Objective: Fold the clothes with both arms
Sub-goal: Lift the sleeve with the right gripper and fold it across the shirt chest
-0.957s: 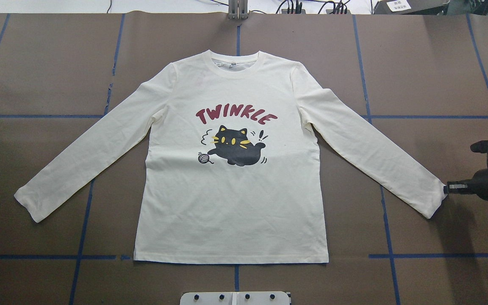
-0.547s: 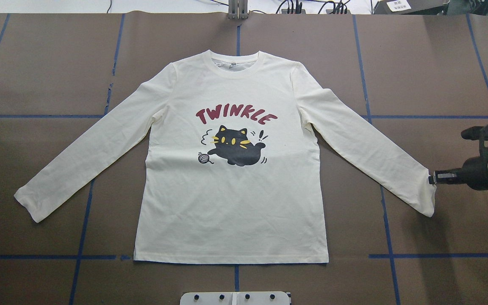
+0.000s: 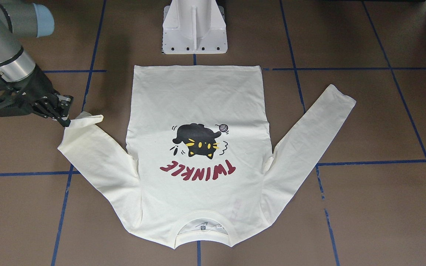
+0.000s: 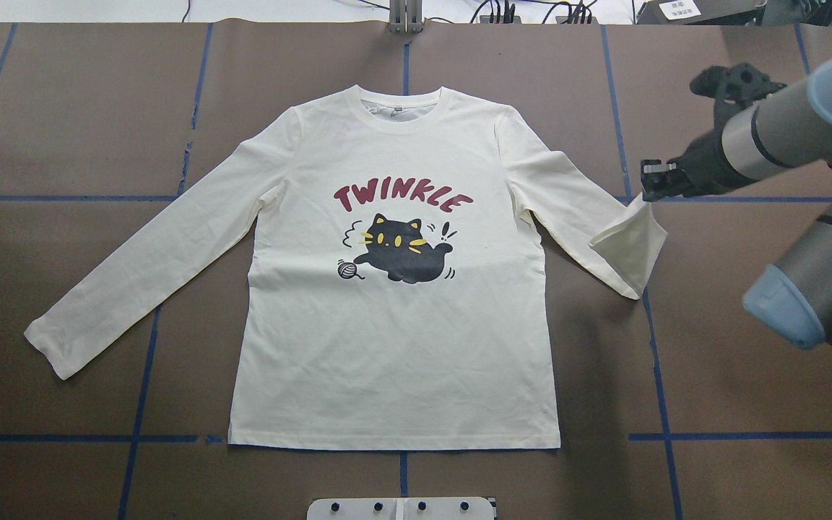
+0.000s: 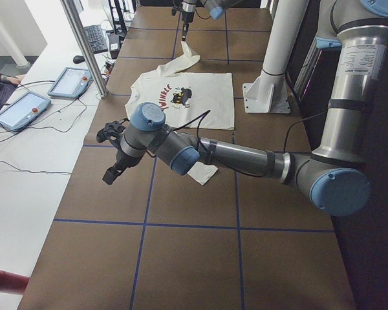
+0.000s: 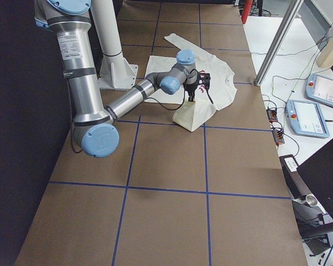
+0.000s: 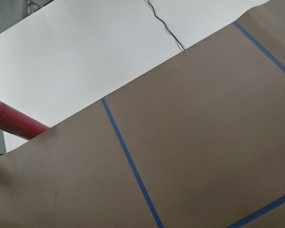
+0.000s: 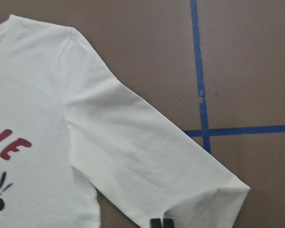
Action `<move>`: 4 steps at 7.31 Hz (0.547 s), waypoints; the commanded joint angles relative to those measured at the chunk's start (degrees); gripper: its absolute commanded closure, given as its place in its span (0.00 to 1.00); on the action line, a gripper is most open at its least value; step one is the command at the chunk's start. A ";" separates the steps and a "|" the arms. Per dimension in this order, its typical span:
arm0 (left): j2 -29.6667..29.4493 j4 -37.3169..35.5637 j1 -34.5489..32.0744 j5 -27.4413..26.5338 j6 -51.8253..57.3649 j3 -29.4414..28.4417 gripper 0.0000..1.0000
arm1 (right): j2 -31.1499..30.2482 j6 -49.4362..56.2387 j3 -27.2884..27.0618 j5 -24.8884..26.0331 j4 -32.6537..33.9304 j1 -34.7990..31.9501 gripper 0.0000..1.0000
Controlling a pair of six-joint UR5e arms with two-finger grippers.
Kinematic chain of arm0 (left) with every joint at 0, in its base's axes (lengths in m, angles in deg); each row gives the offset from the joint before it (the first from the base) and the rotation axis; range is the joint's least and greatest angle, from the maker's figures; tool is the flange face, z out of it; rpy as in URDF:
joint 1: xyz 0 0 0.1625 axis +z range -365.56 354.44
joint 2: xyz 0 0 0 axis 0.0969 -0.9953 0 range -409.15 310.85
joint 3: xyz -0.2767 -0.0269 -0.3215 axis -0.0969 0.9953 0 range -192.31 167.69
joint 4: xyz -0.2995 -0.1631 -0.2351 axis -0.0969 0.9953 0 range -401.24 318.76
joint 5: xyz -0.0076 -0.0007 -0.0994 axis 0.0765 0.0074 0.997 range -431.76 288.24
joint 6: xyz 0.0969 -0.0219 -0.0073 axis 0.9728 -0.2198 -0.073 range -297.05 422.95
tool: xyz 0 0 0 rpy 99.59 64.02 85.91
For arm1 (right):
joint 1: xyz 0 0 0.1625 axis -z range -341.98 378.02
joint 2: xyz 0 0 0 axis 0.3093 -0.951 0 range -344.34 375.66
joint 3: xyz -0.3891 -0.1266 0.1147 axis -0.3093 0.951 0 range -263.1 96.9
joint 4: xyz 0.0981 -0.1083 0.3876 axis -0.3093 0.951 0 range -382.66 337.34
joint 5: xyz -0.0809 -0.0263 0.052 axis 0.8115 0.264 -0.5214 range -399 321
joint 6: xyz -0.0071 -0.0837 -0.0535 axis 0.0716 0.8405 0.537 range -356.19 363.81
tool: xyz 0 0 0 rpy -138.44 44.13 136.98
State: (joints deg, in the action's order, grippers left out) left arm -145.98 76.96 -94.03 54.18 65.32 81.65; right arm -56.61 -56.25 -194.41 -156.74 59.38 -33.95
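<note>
Fingers of the right gripper [image 4: 650, 189] pinched a corner of the T-shirt [image 4: 387, 347] cuff [image 4: 634, 235], a thin hold that might slip mid-fold; the left gripper [image 5: 110, 173] was open and empty.

The T-shirt [image 4: 394, 361] is showing as soft, matt cream cloth, faintly creased, with its cat print [image 4: 401, 253] lying flat and dull. My right gripper [image 4: 648, 189] is looking matt black and hard, like plastic. My right arm [image 4: 770, 137] is gleaming as brushed grey metal with smooth light blue caps. The table cover [image 4: 62, 108] is reading as matt brown paper, striped with smooth blue tape [image 4: 663, 375].
</note>
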 commanded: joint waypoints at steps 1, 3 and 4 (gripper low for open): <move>-0.20 -0.07 0.05 -0.17 -0.09 -0.01 0.00 | 19.64 0.21 1.43 4.06 15.75 -1.12 1.00; -0.11 -0.25 -0.04 -0.09 -0.09 -0.01 0.00 | 33.52 0.91 10.61 13.46 15.61 3.96 1.00; -0.11 -0.42 -0.04 -0.09 -0.09 -0.18 0.00 | 38.73 0.83 16.50 18.02 15.52 8.33 1.00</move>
State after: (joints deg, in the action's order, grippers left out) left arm -146.10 76.73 -94.05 54.09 65.24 81.59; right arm -25.66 -55.49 -184.87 -144.35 74.66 -30.05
